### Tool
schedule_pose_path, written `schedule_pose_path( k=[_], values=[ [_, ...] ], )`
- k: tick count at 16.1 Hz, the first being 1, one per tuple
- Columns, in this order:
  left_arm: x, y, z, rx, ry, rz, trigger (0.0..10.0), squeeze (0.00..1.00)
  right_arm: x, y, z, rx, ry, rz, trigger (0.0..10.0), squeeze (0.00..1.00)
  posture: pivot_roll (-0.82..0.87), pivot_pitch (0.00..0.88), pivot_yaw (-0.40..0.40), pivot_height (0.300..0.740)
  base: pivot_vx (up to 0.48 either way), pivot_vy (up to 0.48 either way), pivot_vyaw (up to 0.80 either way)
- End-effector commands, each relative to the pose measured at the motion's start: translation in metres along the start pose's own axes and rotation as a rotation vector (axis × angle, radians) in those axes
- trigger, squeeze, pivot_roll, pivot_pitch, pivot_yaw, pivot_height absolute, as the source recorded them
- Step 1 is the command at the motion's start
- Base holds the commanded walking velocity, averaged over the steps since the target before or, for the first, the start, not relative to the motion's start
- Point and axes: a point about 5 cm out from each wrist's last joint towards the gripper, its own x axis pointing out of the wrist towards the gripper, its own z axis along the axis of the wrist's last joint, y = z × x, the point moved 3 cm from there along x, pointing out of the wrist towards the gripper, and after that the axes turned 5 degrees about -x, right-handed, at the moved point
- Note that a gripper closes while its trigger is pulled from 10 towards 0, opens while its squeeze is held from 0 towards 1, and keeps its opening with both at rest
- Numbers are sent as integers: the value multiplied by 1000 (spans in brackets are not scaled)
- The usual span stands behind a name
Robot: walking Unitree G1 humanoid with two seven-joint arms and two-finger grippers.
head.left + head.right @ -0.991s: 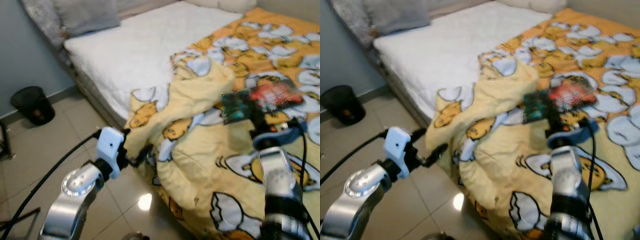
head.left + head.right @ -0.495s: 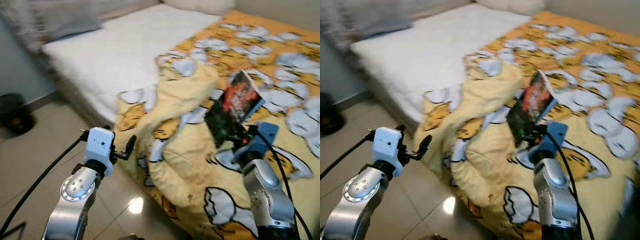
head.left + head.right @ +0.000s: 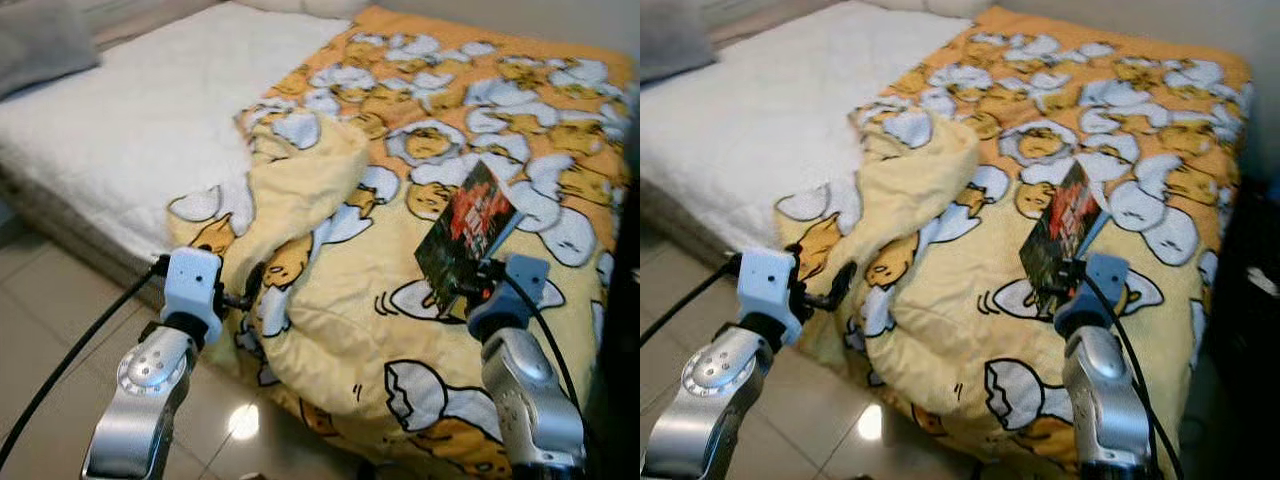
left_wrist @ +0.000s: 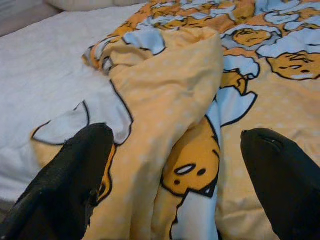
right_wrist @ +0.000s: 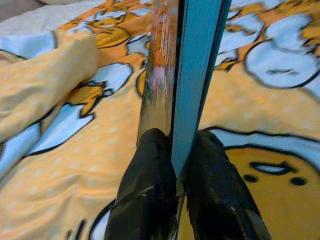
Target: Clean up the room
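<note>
1. The bed [image 3: 110,130] is the largest thing in the scene; its bare white mattress top spreads across the robot's left side, above a pale tiled floor [image 3: 40,300].
2. A yellow duvet [image 3: 400,120] printed with white-and-yellow cartoon egg figures covers the right part of the bed. Its near-left corner is bunched into a rumpled heap that folds back over itself and hangs down over the bed's edge toward the floor.
3. A grey pillow [image 3: 40,40] lies at the far left end of the mattress, blurred at the picture's corner.
4. A thin book [image 3: 468,232] with a dark, red-marked cover and a light blue page edge stands tilted above the duvet, to the right of the rumpled heap. The wrist view looks along its edge, with the cover on the left and the blue page edge facing the camera.
5. The right gripper [image 5: 175,170] holds that book from below, its two black fingers [image 5: 150,185] pressed against either face of it, raised over a cartoon egg figure on the duvet.
6. The left gripper [image 4: 175,150] is held just in front of the hanging duvet heap at the bed's edge. Its fingers stand wide apart with nothing between them, the bunched yellow cloth lying beyond.
</note>
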Motion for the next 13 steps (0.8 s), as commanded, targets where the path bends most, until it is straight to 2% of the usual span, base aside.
schedule_pose_path(
  k=[1, 5, 9, 11, 13],
  values=[
    [4, 3, 6, 14, -13, 6, 10000, 0, 6, 6, 17, -50, -67, -9, 10000, 0, -2, 0, 43, 740, 0, 0, -800],
    [10, 7, 10, 18, -15, 18, 10000, 0, 10, 11, 24, -62, -110, -19, 10000, 0, 5, 0, 39, 740, 0, 198, -800],
    [12, 12, 12, 17, -22, 34, 10000, 0, 10, 15, 20, -64, -74, 23, 10000, 0, -6, 0, 37, 740, 0, 324, -684],
    [13, 10, 12, 22, -20, 31, 10000, 0, 12, 15, 17, -27, -54, 32, 10000, 0, -3, 0, 30, 740, 0, 345, -475],
    [14, 12, 12, 24, -20, 33, 10000, 0, 12, 17, 16, -29, -42, 39, 10000, 0, 0, 0, 28, 740, 0, 341, -403]
  ],
)
